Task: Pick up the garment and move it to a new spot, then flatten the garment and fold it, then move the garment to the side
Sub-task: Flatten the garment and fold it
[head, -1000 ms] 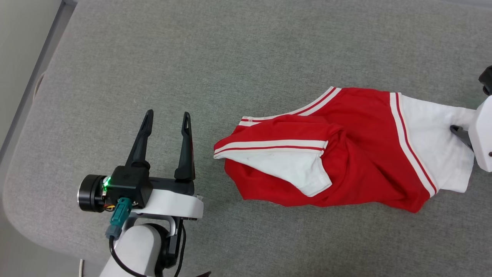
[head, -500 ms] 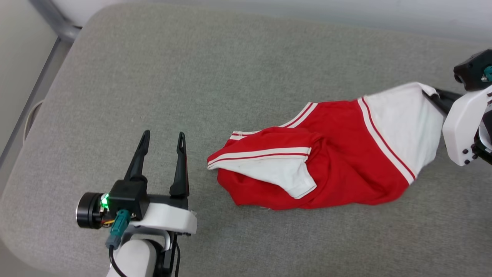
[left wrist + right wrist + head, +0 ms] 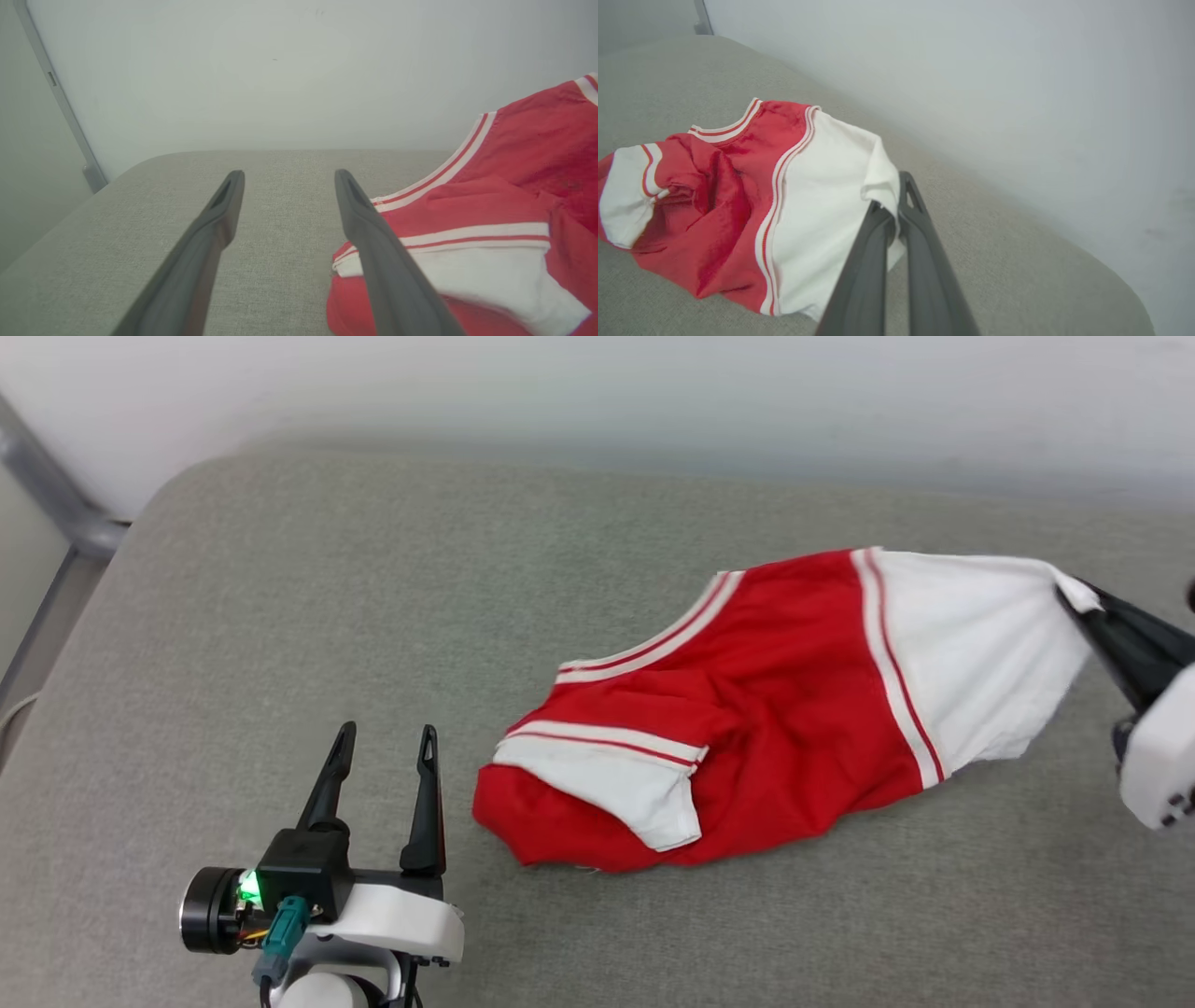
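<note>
Presently, head view, garment (image 3: 775,709): lies bunched on the grey cushion (image 3: 280,616), right of centre. One white sleeve (image 3: 971,653) is drawn out toward the right edge.
Head view, right gripper (image 3: 1074,597): fingers together, clamped on that sleeve's hem. This is judged a corner hold for lifting the cloth and carrying it to a new spot.
Head view, left gripper (image 3: 387,737): fingers apart and holding nothing. It sits just beside the garment's near end, judged on standby for a second hold.
Left wrist view, obstruction: one finger overlaps the second sleeve (image 3: 486,275) in the picture, but contact cannot be told. Bare cushion shows between the fingers.
Left wrist view, surroundings: a pale wall (image 3: 299,70) rises behind the cushion, with a grey metal rail (image 3: 60,102) at the left.
Right wrist view, grip: both fingers pinch a fold of white sleeve cloth near their tips. The red body trails away, creased.
Right wrist view, limits: the wall close behind is judged the nearest limit to a carry. The bunched folds will need spreading.
</note>
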{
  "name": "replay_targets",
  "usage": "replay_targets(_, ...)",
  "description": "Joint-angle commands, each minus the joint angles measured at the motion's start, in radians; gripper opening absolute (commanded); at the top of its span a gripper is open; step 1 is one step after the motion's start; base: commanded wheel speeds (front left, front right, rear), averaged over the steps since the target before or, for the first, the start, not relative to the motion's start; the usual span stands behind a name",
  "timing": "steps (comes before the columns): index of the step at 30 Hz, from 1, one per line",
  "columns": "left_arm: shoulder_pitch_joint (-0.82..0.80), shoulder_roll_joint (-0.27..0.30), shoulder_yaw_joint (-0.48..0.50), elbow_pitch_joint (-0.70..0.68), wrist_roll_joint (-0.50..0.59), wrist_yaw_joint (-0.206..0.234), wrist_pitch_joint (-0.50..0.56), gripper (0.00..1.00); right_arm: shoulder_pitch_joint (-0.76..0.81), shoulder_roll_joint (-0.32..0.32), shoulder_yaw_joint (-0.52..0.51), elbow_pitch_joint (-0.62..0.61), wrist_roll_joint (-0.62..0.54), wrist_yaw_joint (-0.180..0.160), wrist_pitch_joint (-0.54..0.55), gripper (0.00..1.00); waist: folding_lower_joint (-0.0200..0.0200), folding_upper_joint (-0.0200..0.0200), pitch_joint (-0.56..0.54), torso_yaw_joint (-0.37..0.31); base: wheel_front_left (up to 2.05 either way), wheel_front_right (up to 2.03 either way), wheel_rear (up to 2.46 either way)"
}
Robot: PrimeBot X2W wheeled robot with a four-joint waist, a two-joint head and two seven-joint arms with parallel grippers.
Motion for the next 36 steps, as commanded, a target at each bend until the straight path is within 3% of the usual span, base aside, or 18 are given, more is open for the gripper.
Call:
replay_targets(1,0.012,-0.003,0.005,0.002,0.006,-0.004,-0.002,1.0,0.047,0.019,-0.036,-0.013,-0.01,-0.001,0.01,0.0,0.0,-0.0001,-0.017,-0.02,0.0,0.0,0.0)
replay_targets(8,0.026,-0.013,0.011,0.009,0.016,-0.015,-0.002,1.0,0.305,0.14,-0.314,-0.061,-0.06,-0.001,0.067,0.0,0.0,-0.0001,-0.036,-0.051,0.0,0.0,0.0)
replay_targets(16,0.032,-0.021,0.017,0.023,0.025,-0.032,-0.002,1.0,0.508,0.234,-0.51,0.07,-0.07,-0.001,0.057,0.0,0.0,-0.0001,-0.042,-0.055,0.0,0.0,0.0)
replay_targets(23,0.031,-0.024,0.028,0.033,0.032,-0.048,-0.002,1.0,0.605,0.294,-0.589,0.232,-0.077,-0.001,0.091,0.0,0.0,-0.0001,-0.04,-0.055,0.0,0.0,0.0)
replay_targets(28,0.021,-0.029,0.024,0.037,0.035,-0.055,-0.002,1.0,0.628,0.309,-0.571,0.36,-0.094,-0.001,0.076,0.0,0.0,-0.0001,-0.038,-0.048,0.0,0.0,0.0)
replay_targets(32,0.025,-0.03,0.033,0.04,0.038,-0.055,-0.002,1.0,0.593,0.316,-0.55,0.379,-0.084,-0.001,0.019,0.0,0.0,-0.0001,-0.039,-0.054,0.0,0.0,0.0)
replay_targets(33,0.026,-0.03,0.035,0.04,0.039,-0.056,-0.002,1.0,0.582,0.31,-0.552,0.376,-0.093,-0.001,-0.001,0.39,0.0,-0.0001,-0.04,-0.056,0.0,0.0,0.0)
replay_targets(34,0.028,-0.03,0.037,0.042,0.04,-0.057,-0.002,1.0,0.57,0.303,-0.552,0.369,-0.106,-0.001,-0.023,1.0,0.0,-0.0001,-0.041,-0.059,0.0,0.0,0.0)
replay_targets(36,0.026,-0.03,0.037,0.043,0.043,-0.063,-0.002,1.0,0.551,0.297,-0.555,0.35,-0.138,-0.001,-0.067,1.0,0.0,-0.0001,-0.044,-0.063,0.0,0.0,0.0)
